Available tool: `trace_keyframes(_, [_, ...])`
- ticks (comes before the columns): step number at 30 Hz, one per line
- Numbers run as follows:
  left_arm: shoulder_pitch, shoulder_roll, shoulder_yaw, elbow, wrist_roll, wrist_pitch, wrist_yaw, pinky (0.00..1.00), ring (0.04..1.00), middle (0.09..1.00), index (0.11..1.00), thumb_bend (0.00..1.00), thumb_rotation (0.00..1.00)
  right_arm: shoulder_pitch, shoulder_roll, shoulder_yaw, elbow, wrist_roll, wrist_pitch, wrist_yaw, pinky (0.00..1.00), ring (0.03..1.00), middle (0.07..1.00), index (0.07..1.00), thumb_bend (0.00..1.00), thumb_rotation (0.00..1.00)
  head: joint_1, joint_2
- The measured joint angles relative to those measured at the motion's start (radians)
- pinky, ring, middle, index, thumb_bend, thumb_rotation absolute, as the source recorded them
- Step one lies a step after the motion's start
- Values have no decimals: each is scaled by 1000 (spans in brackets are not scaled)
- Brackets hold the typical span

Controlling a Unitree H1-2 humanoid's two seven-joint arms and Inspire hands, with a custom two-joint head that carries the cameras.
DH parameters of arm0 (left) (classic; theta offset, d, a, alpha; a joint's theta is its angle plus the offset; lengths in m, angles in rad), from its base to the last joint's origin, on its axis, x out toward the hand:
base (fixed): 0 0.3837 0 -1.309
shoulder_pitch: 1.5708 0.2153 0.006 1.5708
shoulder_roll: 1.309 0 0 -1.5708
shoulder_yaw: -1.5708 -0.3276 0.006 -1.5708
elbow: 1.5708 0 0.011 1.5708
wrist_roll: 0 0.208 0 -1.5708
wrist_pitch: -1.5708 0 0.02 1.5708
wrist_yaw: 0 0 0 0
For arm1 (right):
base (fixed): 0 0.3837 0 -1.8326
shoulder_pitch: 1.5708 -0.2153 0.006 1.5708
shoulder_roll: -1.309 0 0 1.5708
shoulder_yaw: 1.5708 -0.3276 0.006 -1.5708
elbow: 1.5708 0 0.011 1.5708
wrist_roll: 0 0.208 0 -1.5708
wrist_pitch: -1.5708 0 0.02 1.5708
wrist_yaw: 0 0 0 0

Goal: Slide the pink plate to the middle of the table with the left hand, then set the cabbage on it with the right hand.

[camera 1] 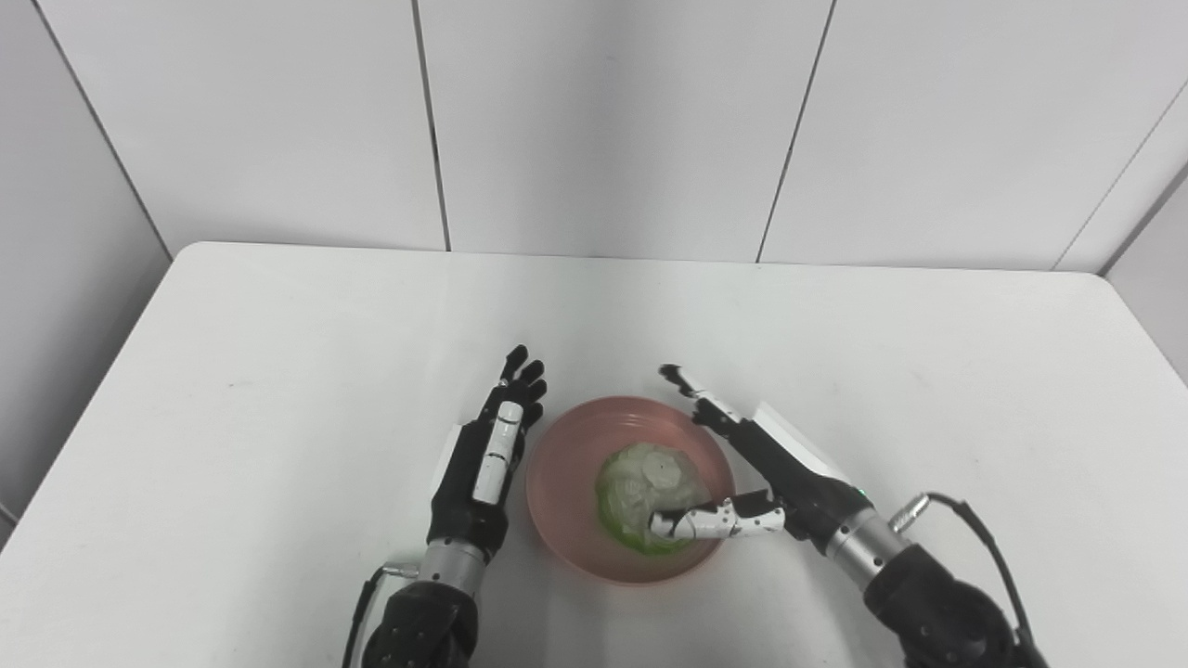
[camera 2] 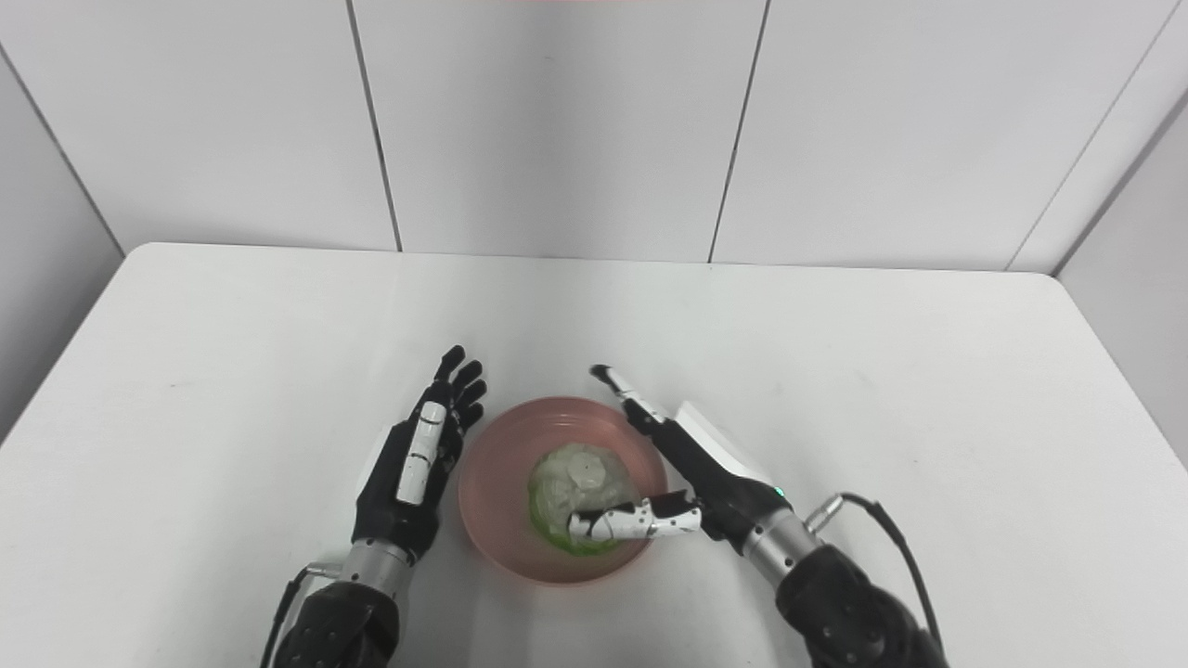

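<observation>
Fingers (camera 1: 682,380) of the right hand (camera 1: 770,464) are spread, thumb beside the cabbage (camera 1: 650,496). It sits on the plate (camera 1: 566,482) near the desk's front edge. We judge only withdrawal remains; the left hand (camera 1: 483,464) is held on its side, fingers together, holding nothing.

No legible text anywhere.

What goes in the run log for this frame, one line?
left hand: open, beside round pink plate | right hand: open, thumb over pale green cabbage | cabbage: on plate | white table
</observation>
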Motion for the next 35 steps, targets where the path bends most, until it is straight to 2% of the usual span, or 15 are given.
trace_keyframes(3, [0, 4, 1, 0, -2, -1, -2, 1000, 997, 983, 969, 676, 907, 8, 35, -31, 41, 22, -39, -70, 980, 1000, 1000, 1000, 677, 716, -9, 0])
trace_keyframes(6, [0, 8, 2, 0, -10, -1, -15, 1000, 1000, 991, 973, 679, 903, 9, 66, -46, 78, 35, -96, -130, 997, 1000, 1000, 1000, 672, 779, -11, -2])
trace_keyframes(10, [0, 11, 6, -1, -12, -1, -22, 1000, 1000, 1000, 983, 663, 907, 10, 111, -73, 117, 55, -141, -202, 987, 1000, 1000, 1000, 652, 866, -12, 0])
trace_keyframes(13, [0, 16, 9, -2, -12, -1, -23, 1000, 1000, 1000, 989, 660, 914, 10, 126, -91, 157, 97, -157, -221, 994, 1000, 1000, 1000, 637, 842, -15, 2])
trace_keyframes(17, [2, 19, 10, -6, -11, -1, -23, 1000, 1000, 1000, 987, 660, 908, 9, 154, -122, 196, 190, -157, -227, 1000, 1000, 1000, 1000, 621, 814, -21, 3])
trace_keyframes(21, [2, 21, 11, -6, -11, -1, -24, 1000, 1000, 1000, 988, 649, 906, 5, 178, -128, 204, 229, -152, -234, 1000, 1000, 1000, 1000, 627, 798, -23, 5])
trace_keyframes(24, [2, 21, 12, -6, -10, -1, -24, 1000, 1000, 1000, 994, 651, 902, -3, 199, -146, 204, 278, -112, -240, 1000, 1000, 1000, 1000, 638, 800, -23, 5])
trace_keyframes(26, [2, 21, 11, -7, -1, -1, -21, 1000, 1000, 1000, 999, 669, 899, -5, 206, -153, 205, 295, -93, -248, 1000, 1000, 1000, 1000, 653, 832, -31, 6])
trace_keyframes(27, [3, 21, 11, -8, 3, -1, -20, 1000, 1000, 1000, 1000, 677, 902, -5, 209, -154, 206, 298, -89, -254, 1000, 1000, 1000, 1000, 692, 866, -31, 5])
trace_keyframes(29, [4, 21, 11, -10, 8, -1, -19, 1000, 1000, 1000, 1000, 683, 908, -5, 217, -158, 206, 306, -70, -265, 1000, 1000, 1000, 1000, 711, 876, -31, 5])
trace_keyframes(35, [7, 21, 11, -14, 25, -1, -11, 1000, 1000, 1000, 1000, 692, 902, -3, 234, -171, 206, 365, -35, -265, 1000, 1000, 1000, 1000, 636, 919, -29, 5])
